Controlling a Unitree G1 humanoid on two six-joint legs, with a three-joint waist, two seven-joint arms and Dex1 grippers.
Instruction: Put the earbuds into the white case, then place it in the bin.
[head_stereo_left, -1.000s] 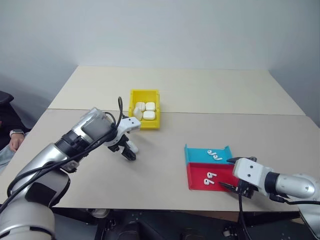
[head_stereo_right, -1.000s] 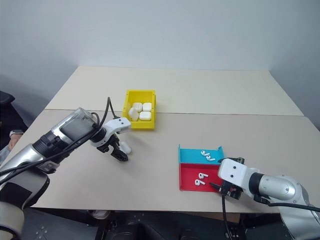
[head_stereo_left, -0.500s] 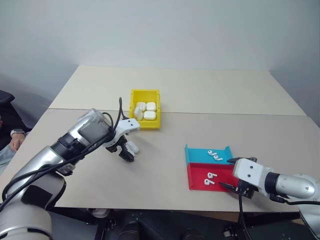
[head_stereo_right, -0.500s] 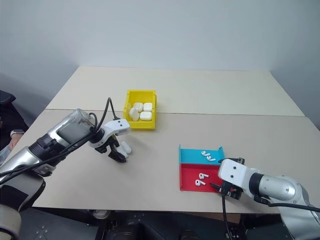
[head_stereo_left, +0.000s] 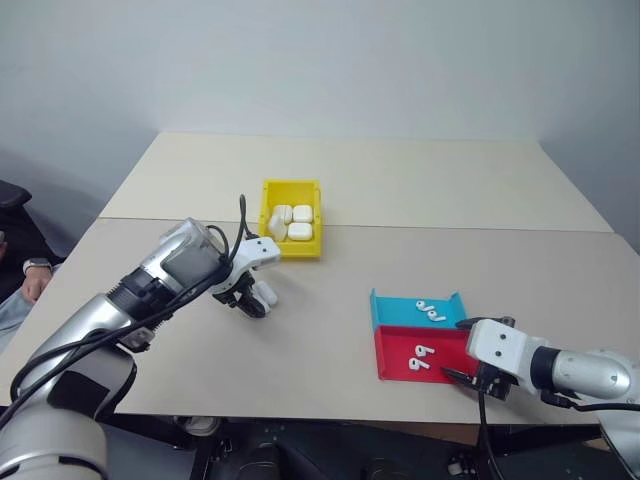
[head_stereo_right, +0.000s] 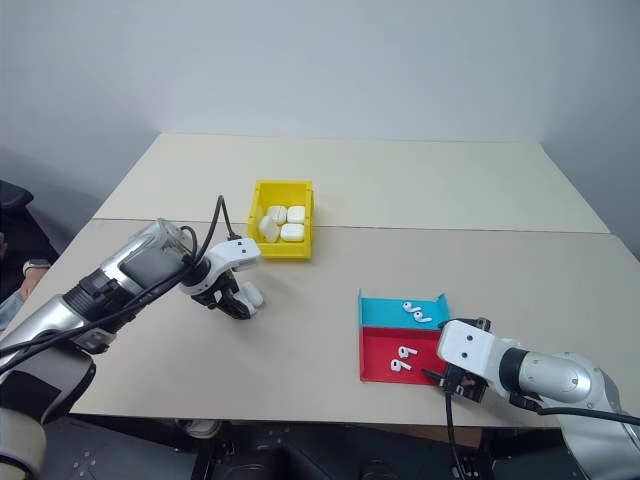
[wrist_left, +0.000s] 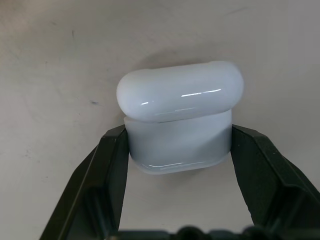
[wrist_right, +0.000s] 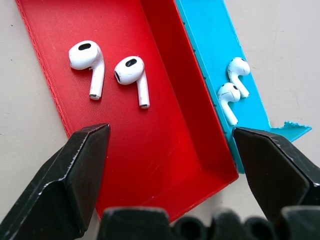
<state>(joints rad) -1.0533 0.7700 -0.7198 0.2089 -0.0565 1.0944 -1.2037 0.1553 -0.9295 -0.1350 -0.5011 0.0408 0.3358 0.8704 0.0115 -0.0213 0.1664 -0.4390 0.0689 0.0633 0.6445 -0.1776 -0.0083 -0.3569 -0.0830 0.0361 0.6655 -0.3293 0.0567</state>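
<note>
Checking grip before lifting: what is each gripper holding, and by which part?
The left gripper pinches the white case across the two sides of its lower body, below the lid. The right gripper holds nothing.

Bare tabletop (head_stereo_left: 330, 330) lay between the left gripper (head_stereo_left: 255, 300) and the tray (head_stereo_left: 420, 335). Just beyond the gripper the yellow bin (head_stereo_left: 291, 231) stood with upright walls, already crowded with white cases (head_stereo_left: 293, 221). The far tabletop was open.

the left end effector (head_stereo_left: 256, 302) hides much of the white case (head_stereo_left: 266, 293) from the head views.
</note>
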